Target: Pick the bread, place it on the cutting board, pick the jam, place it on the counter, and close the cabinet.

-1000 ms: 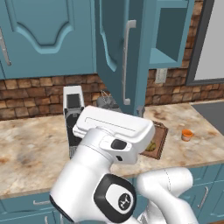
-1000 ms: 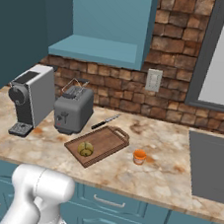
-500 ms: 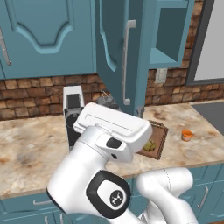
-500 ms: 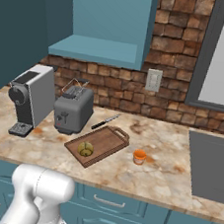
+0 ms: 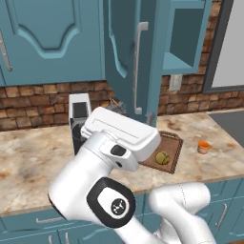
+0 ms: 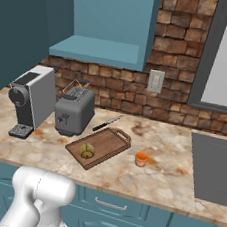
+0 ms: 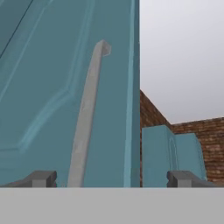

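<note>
The bread (image 6: 87, 150), a small yellowish bun, lies on the dark-brown cutting board (image 6: 108, 141), seen too in the left base view as bread (image 5: 162, 157) on the cutting board (image 5: 174, 143). The orange jam (image 6: 141, 159) stands on the marbled counter (image 6: 153, 178) just right of the board; from the left it is the jam (image 5: 204, 147). The teal cabinet door (image 5: 126, 57) stands open, its silver bar handle (image 5: 138, 66) facing me. In the hand view my gripper (image 7: 113, 179) is open, its fingertips (image 7: 41, 178) straddling the handle (image 7: 85, 127) close in front, not touching.
A grey coffee machine (image 6: 31, 100) and a toaster (image 6: 74, 112) stand at the counter's back left, with a knife (image 6: 106, 123) behind the board. The open cabinet shelf (image 6: 100, 51) hangs above. A dark hob (image 6: 212, 165) lies at the right.
My arm has swung slightly, its big elbow link shifting left and slightly up in the left base view. Bread, board and jam have not moved. The gripper stays open.
</note>
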